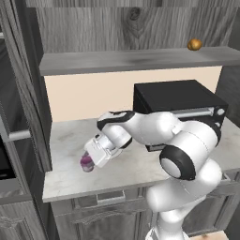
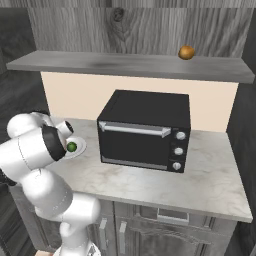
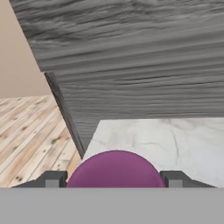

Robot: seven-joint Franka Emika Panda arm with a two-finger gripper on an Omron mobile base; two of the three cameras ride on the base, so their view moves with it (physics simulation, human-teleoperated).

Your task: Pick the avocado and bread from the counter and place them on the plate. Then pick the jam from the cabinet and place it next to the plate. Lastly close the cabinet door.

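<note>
My gripper hangs low over the left part of the counter, shut on the magenta jam. In the hand view the jam fills the gap between the two dark fingertips of the gripper, with the counter just beyond it. The white plate lies on the counter behind my arm, and the green avocado rests on it. The bread is hidden. The cabinet shelf runs overhead.
A black toaster oven stands on the counter to the right of the gripper. An orange-brown fruit sits on the shelf. A tall dark wood-grain panel rises at the counter's left end.
</note>
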